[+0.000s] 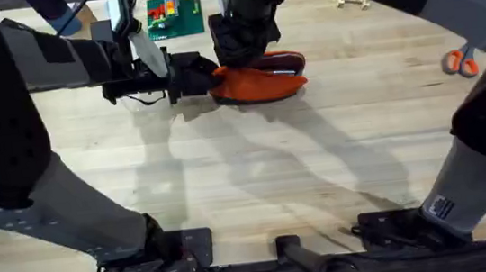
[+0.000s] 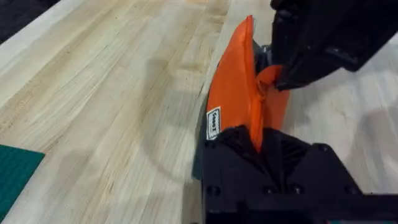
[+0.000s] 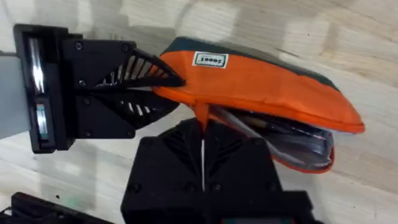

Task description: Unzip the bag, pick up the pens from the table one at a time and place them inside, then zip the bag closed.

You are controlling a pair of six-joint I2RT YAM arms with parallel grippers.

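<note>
From overhead, 2 arms meet at the orange bag on the far middle of the table. The left gripper clamps the bag's end, apparently to anchor it, while the right gripper works from above. Orange-handled scissors lie well apart at the right; a green mat lies beyond the bag.

In the left wrist view, the left gripper is clenched on the bag's fabric edge. The right gripper pinches an orange tab, likely the zipper pull.

In the right wrist view, the right gripper grips that tab. The bag gapes open at its far end, slim objects, probably pens, inside. The left gripper holds the end near the white label, bracing for zipping.
</note>
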